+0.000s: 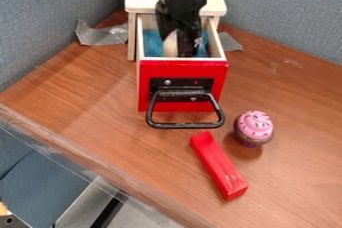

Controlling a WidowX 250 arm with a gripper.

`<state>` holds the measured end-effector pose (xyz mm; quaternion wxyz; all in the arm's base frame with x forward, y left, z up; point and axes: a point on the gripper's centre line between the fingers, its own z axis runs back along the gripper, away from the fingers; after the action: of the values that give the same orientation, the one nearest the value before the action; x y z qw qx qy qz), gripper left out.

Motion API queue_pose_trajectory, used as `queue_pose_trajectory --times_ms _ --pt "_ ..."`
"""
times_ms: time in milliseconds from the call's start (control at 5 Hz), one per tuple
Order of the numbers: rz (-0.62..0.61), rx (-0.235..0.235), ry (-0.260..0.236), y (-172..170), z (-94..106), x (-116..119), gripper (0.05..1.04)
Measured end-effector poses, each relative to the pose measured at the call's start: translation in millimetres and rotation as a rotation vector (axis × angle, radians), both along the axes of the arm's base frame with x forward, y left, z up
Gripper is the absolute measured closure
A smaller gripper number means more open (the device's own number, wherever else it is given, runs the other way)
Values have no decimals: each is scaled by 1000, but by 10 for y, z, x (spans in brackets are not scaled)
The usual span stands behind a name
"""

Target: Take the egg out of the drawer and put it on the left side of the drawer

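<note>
The gripper (182, 42) hangs down inside the pulled-out drawer (182, 66), which has a red front and a black handle. The egg (171, 45), pale cream, lies in the drawer against the gripper's left side, partly covered by it. Whether the gripper holds the egg cannot be told. Blue material lines the drawer's bottom around them.
A pink-topped cupcake (254, 126) stands right of the handle. A red block (219, 165) lies in front of the drawer. Grey tape (101, 34) sticks to the wooden table (87, 82) at the back left. Grey padded walls rise behind and left.
</note>
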<state>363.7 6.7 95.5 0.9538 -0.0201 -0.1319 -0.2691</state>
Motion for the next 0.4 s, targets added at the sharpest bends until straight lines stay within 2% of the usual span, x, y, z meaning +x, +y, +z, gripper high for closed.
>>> queue_pose_trajectory --times_ms 200,400 --pt "-26 -20 -76 -53 289 -107 205" --pt "19 -39 -95 100 475 -270 205"
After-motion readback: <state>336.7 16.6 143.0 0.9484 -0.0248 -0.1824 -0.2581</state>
